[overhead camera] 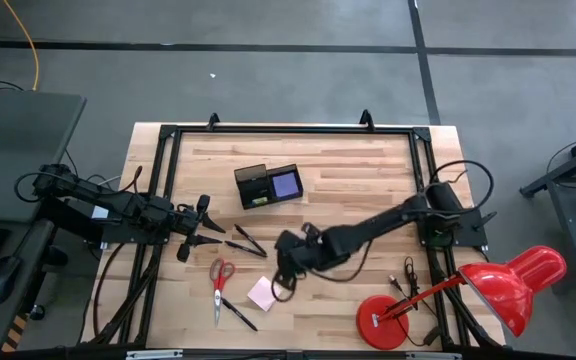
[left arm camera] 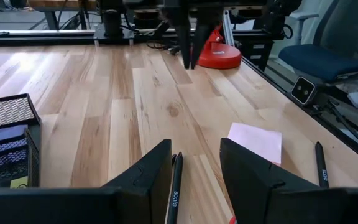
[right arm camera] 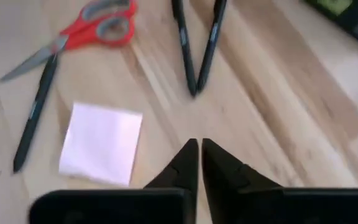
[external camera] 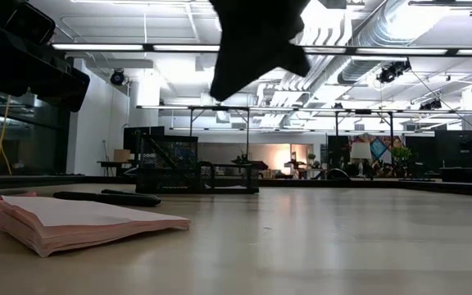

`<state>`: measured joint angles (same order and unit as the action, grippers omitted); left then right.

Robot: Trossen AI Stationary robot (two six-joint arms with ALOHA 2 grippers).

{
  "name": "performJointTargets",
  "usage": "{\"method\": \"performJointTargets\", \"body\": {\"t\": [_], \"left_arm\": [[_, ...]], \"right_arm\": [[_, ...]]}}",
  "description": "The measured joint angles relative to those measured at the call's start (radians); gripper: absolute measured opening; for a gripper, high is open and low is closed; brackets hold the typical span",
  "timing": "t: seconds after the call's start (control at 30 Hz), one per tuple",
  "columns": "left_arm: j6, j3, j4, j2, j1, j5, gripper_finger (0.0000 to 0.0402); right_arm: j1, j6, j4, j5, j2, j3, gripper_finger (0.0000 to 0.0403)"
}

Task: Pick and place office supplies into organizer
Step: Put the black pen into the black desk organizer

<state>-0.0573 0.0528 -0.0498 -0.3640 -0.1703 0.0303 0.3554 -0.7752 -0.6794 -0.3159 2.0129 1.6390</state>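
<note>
Two compartments in the black organizer (overhead camera: 268, 186) at the table's far centre: the right one holds the purple pad (overhead camera: 287, 183); the left one shows something dark with a yellow-green bit, can't identify. Pink sticky pad (overhead camera: 262, 293) lies flat on the wood, outside the organizer. Red scissors (overhead camera: 220, 280) are left of it, two pens (overhead camera: 246, 243) in a V farther back, one more pen (overhead camera: 238, 314) near the front edge. Right gripper (overhead camera: 286, 281) hovers just beside the pink pad, fingers nearly together, empty, touching nothing. Left gripper (overhead camera: 208, 222) waits at the left side, fingers partly apart, empty.
</note>
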Motion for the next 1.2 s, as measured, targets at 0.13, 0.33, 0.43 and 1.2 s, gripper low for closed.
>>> {"method": "performJointTargets", "body": {"t": [0.13,0.33,0.43,1.2], "left_arm": [[0.0,0.0,0.0,0.0,0.0,0.0,0.0122],[0.0,0.0,0.0,0.0,0.0,0.0,0.0122],[0.0,0.0,0.0,0.0,0.0,0.0,0.0122],[0.0,0.0,0.0,0.0,0.0,0.0,0.0122]], "right_arm": [[0.068,0.089,-0.001,0.045,0.001,-0.009,0.0039],[0.15,0.362,0.577,0.213,0.001,-0.174,0.0042],[0.149,0.36,0.694,0.241,-0.013,-0.293,0.0037],[-0.076,0.26,1.13,-0.124,0.029,-0.587,0.0141]]}}
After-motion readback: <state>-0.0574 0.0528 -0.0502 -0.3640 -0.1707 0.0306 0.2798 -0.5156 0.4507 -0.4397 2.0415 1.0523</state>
